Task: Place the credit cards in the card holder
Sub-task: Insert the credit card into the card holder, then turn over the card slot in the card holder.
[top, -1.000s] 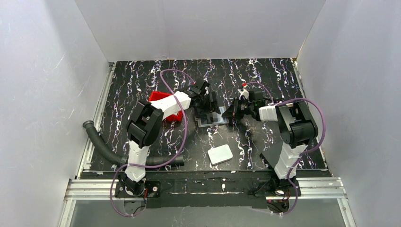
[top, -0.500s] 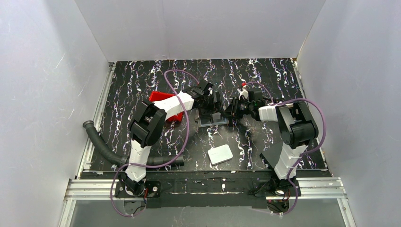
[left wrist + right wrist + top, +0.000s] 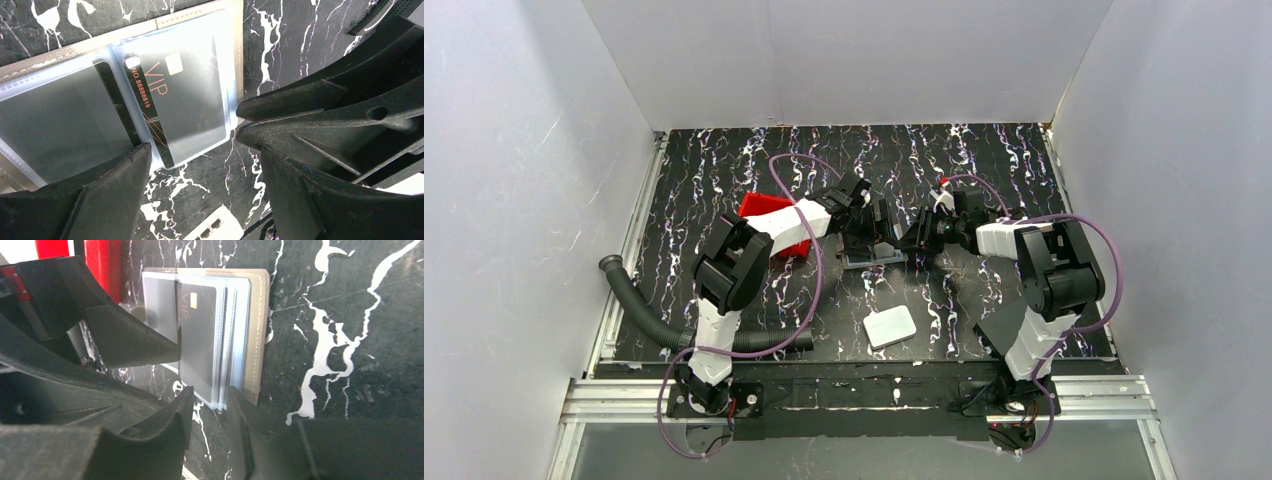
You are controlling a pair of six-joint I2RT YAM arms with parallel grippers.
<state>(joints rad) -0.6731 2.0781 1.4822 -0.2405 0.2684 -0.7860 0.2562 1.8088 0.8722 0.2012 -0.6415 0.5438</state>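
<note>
Tan card holder point(image 3: 260, 330), dark VIP card point(image 3: 197, 340)

The left arm point(image 3: 729, 270) and right arm point(image 3: 1054, 272) share white links, black joints, looping purple cables point(image 3: 819, 262).

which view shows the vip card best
Left wrist: the vip card sits mid-frame inside a clear sleeve, lettering readable despite glare. Right wrist shows it foreshortened, print faint. Top external shows only the card holder as a small distant patch.

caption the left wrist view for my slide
Open left gripper over a black VIP credit card under a clear plastic sleeve of the tan card holder
</note>
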